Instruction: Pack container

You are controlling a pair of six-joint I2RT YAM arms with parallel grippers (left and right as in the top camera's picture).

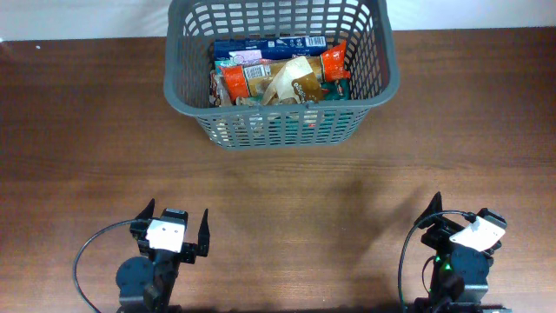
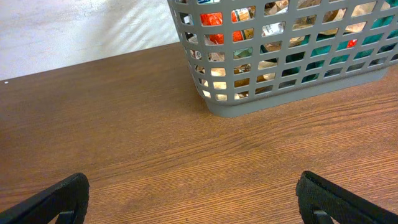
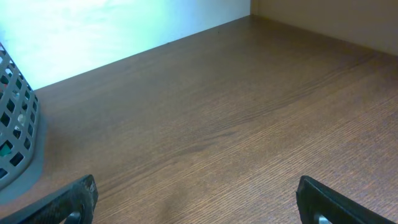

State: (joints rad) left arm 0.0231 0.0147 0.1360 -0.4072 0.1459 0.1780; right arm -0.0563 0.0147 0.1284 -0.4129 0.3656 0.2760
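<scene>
Basket [image 1: 280,108] packing apparently finished, to judge by both arms parked at the near edge. Left pincer [image 1: 177,209] spread wide, nothing between its fingers [image 2: 59,200], only bare counter [image 1: 87,130] beneath. Right pincer [image 1: 460,213] likewise wide apart and empty, aimed at open wood to the right of the basket. Both well apart from the basket, probably parked clear so as not to block or knock it. No loose packet anywhere on the counter in the overhead view, consistent with a load already inside.

Further out, at the far middle of the counter, close to the pale wall [image 2: 74,31]: large, grey, slotted sides, standing upright. Inside, a heap of snack packets lying flat and overlapping. Blue packet [image 1: 269,45] along the far side, orange packet [image 1: 239,80] at the left, tan wrapper [image 1: 291,78] across the middle, teal packet [image 1: 337,92] low at the near right. Heap well below the rim, so room to spare. Same orange and teal glimpsed through the slots from the left wrist. Exact number of packets impossible to tell.
</scene>
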